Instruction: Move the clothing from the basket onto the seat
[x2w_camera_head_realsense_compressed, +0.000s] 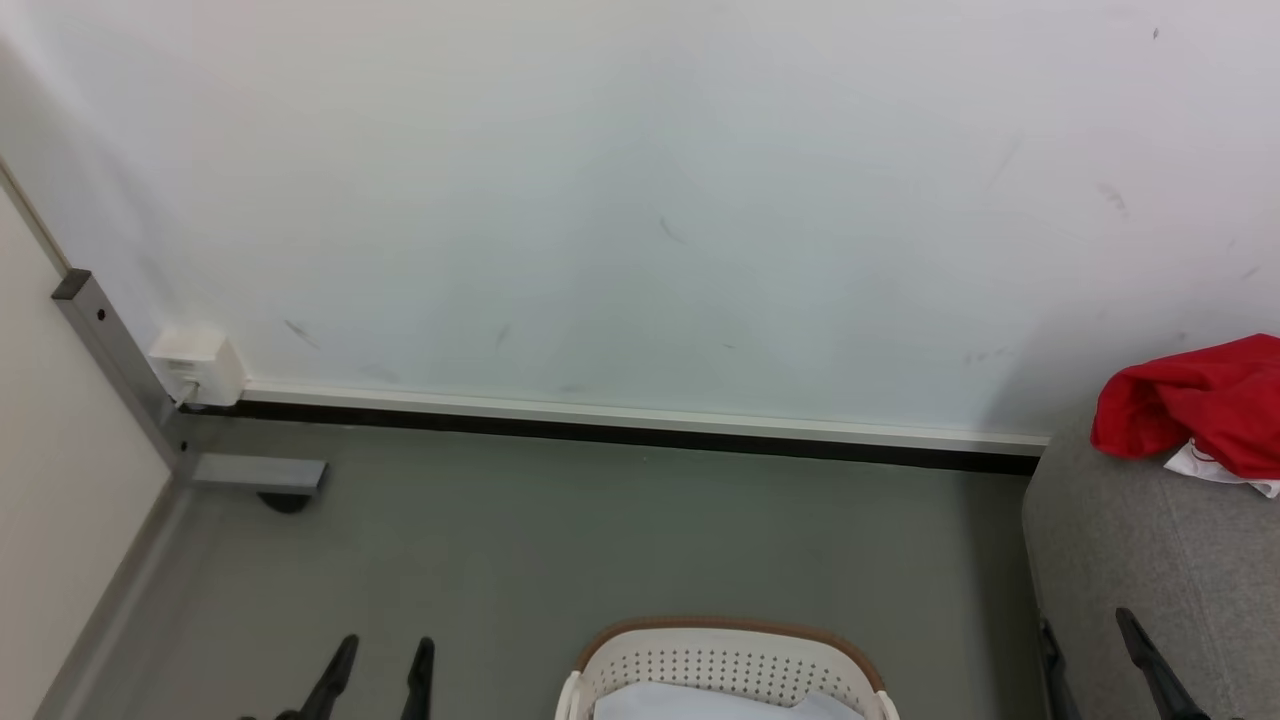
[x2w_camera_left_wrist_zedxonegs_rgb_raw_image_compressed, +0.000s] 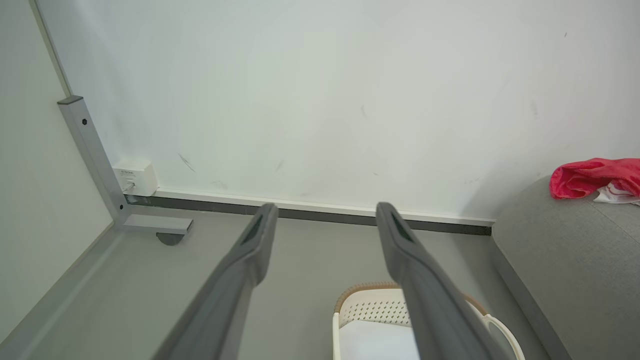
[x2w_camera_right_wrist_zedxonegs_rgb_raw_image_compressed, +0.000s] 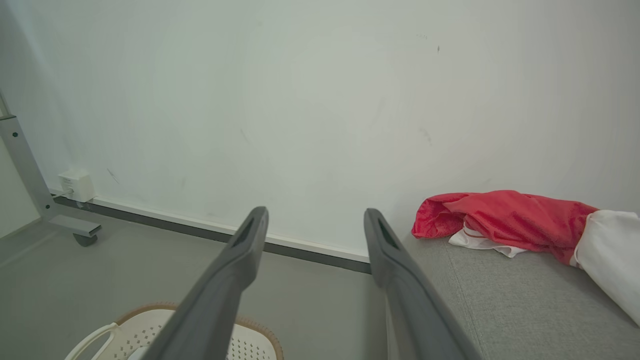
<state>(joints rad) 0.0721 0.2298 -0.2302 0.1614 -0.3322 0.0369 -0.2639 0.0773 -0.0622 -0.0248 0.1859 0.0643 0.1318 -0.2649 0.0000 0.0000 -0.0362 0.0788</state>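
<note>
The red clothing (x2w_camera_head_realsense_compressed: 1200, 405) with white trim lies bunched on the grey seat (x2w_camera_head_realsense_compressed: 1130, 580) at the right, and appears as well in the left wrist view (x2w_camera_left_wrist_zedxonegs_rgb_raw_image_compressed: 590, 177) and the right wrist view (x2w_camera_right_wrist_zedxonegs_rgb_raw_image_compressed: 505, 217). The white perforated basket (x2w_camera_head_realsense_compressed: 728, 662) with a brown rim stands on the floor at the bottom centre, with a pale bluish-white sheet (x2w_camera_head_realsense_compressed: 720, 705) inside it. My left gripper (x2w_camera_head_realsense_compressed: 380, 660) is open to the left of the basket, nothing between its fingers. My right gripper (x2w_camera_head_realsense_compressed: 1090, 650) is open over the seat's near edge, empty too.
A white wall with a black-and-white baseboard (x2w_camera_head_realsense_compressed: 640, 425) runs behind the grey floor. A grey metal frame post (x2w_camera_head_realsense_compressed: 110, 350) with a foot and caster (x2w_camera_head_realsense_compressed: 270, 480) stands at the left, next to a small white box (x2w_camera_head_realsense_compressed: 198, 365) on the wall.
</note>
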